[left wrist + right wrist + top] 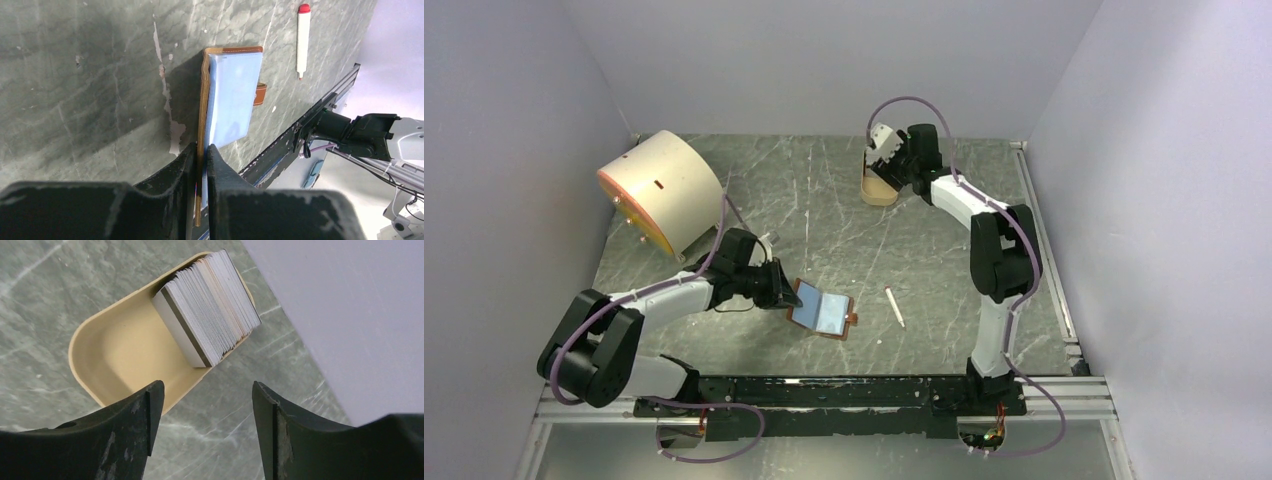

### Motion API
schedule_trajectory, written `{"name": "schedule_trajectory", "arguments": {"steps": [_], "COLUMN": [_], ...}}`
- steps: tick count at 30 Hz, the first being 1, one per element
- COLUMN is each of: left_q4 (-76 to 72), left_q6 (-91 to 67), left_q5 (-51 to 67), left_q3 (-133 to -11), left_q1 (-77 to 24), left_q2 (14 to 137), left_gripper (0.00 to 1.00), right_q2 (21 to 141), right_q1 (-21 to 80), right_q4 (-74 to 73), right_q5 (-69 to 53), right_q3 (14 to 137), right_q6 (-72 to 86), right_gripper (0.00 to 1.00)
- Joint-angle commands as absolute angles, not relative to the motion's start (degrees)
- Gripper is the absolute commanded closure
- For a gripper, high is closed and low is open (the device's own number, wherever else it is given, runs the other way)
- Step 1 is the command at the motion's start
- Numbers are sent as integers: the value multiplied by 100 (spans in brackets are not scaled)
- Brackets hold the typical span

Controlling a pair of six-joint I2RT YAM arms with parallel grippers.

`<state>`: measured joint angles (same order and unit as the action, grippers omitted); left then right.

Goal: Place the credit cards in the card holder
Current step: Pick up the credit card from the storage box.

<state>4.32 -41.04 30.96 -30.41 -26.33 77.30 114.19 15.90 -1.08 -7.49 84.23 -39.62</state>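
The brown card holder (824,312) lies open on the table near the front, light blue inside up. My left gripper (782,288) is shut on its left flap; in the left wrist view the jaws pinch the brown leather edge (202,125) with the blue lining (234,95) beyond. The credit cards (210,305) stand as a stack of several in the tan oval tray (120,355) at the back. My right gripper (886,158) hovers open and empty above the tray (879,190), its fingers (150,405) short of the stack.
A white pen-like stick with a red cap (894,307) lies right of the wallet, also in the left wrist view (302,40). A big cream drum (659,190) lies on its side at the back left. Grey walls close in on three sides.
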Motion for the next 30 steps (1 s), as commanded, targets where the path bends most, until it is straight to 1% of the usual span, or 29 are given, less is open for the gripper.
{"name": "schedule_trajectory", "arguments": {"steps": [1, 6, 17, 22, 30], "left_q4": [30, -49, -57, -148, -97], "left_q6": [-4109, -4146, -4127, -4133, -4069], "left_q5": [3319, 3687, 3715, 3830, 3801], "left_q3": [-3086, -3122, -3191, -3185, -3166], "left_q1": [-2592, -2593, -2583, -2579, -2575], "left_q2": [7762, 7795, 7786, 7839, 7759], "left_gripper": [83, 83, 82, 80, 79], "right_q2": [11762, 12140, 12542, 12717, 12933], "right_q1": [1538, 1508, 1520, 1528, 1569], "right_q4": [261, 232, 878, 935, 908], "right_q5": [-1153, -1444, -1331, -1276, -1561], "right_q3": [8547, 8804, 8659, 8847, 9154], "right_q6": [-5328, -5799, -6545, -6652, -6752], "right_gripper": [31, 30, 30, 30, 32]}}
